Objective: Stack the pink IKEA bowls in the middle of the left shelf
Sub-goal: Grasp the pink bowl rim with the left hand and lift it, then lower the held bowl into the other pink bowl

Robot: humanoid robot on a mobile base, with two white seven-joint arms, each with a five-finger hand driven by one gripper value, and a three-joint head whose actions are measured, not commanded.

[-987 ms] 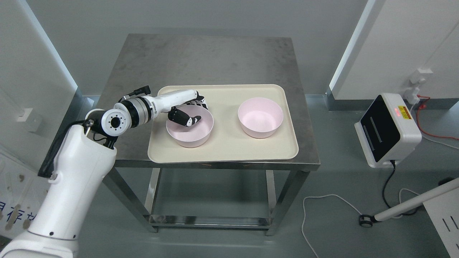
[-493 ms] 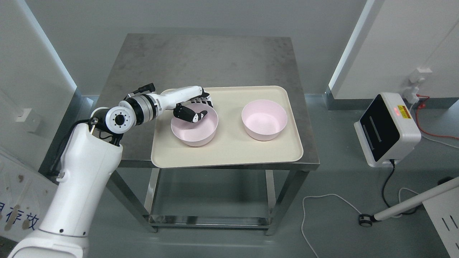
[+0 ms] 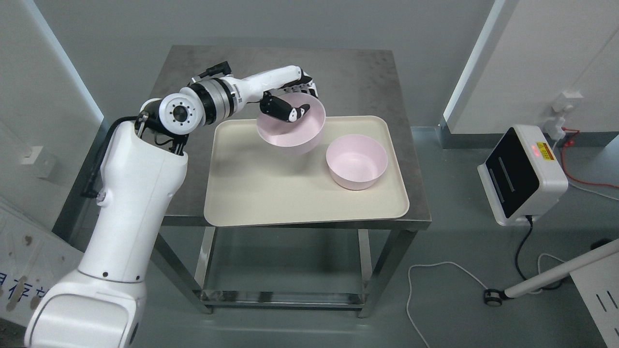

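My left hand (image 3: 289, 102) grips the far rim of a pink bowl (image 3: 292, 128), thumb inside and fingers over the outside, and holds it lifted above the cream tray (image 3: 251, 193), tilted a little. A second pink bowl (image 3: 357, 161) sits upright on the right half of the tray, just right of and below the lifted one. The two bowls are apart. My left arm reaches in from the lower left across the table's left side. My right arm does not show.
The tray lies on a steel table (image 3: 271, 72) with bare metal behind it. A white device with a black screen (image 3: 520, 176) stands on the floor to the right, with cables (image 3: 435, 270) trailing nearby. White wall panels flank both sides.
The left hand has lifted the bowl off the tray and carried it up and to the right, toward the second bowl. The second bowl stayed put.
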